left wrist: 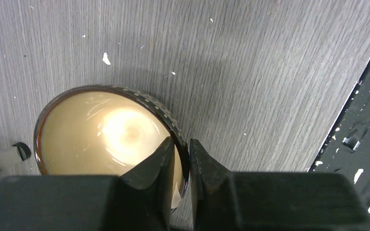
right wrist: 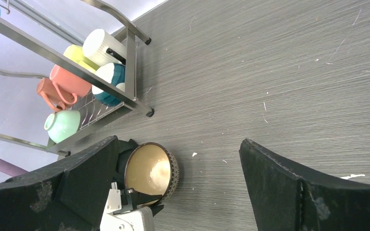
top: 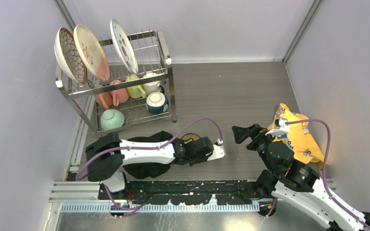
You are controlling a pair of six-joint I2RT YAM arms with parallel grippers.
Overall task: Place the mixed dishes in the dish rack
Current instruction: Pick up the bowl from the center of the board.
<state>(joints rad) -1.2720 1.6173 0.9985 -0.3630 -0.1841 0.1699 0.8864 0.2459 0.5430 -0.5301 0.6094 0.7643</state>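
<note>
One brown bowl [left wrist: 101,134] on the table [top: 231,96] at the dish rack's [top: 169,86] four o'clock, left gripper [left wrist: 183,147] clamped on its rim, right gripper [right wrist: 178,142] spread wide, empty

No text, label, brand name, number or sign can be read in any of the three camera views.

The left arm lies low, reaching right; the left tool [left wrist: 182,145] pinches the bowl [left wrist: 106,134] rim. The right tool [right wrist: 177,142] hovers, jaws spread wide.
</note>
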